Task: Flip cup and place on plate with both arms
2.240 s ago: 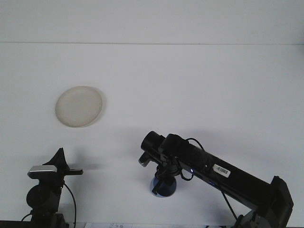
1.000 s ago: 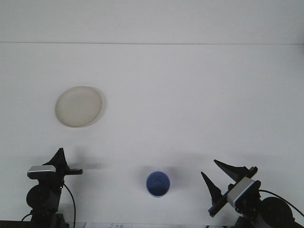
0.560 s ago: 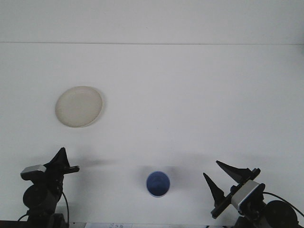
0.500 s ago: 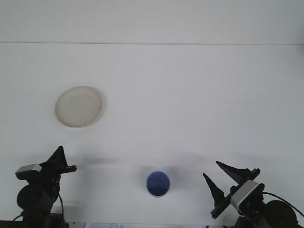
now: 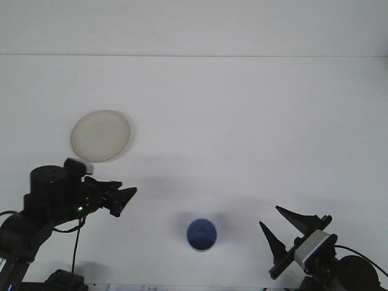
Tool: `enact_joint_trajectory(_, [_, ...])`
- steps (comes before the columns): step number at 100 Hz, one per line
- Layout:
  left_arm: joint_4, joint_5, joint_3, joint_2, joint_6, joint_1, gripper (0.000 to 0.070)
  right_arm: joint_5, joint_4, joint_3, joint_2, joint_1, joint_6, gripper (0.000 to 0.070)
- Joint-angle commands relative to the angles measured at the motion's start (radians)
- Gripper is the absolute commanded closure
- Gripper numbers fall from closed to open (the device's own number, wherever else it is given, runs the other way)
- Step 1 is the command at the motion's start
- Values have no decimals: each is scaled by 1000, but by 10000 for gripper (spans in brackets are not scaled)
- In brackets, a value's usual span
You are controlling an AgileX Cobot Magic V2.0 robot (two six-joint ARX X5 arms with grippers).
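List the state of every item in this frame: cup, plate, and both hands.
blue cup: upright, mouth up, standing alone on the table, not held.
plate: bare, lying flat on the table's left side.
left hand: raised and pointing toward the cup, holding nothing; fingers open or shut not clear.
right hand: open, holding nothing, back at the table's near edge, right of the cup.
table: white, carrying the cup and plate.
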Motion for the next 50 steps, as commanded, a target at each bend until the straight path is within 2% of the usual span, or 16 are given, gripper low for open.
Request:
enact_joint_trajectory(1, [-53, 14, 70, 82, 46, -97, 308, 0, 10, 1, 1, 10, 2, 324])
enact_joint_trajectory(26, [-122, -149, 239, 364, 46, -412, 307, 0, 10, 1, 1, 10, 2, 324])
enact_joint_trajectory(50, [-130, -169, 298, 568, 43, -555, 306, 1, 10, 1, 1, 10, 2, 324])
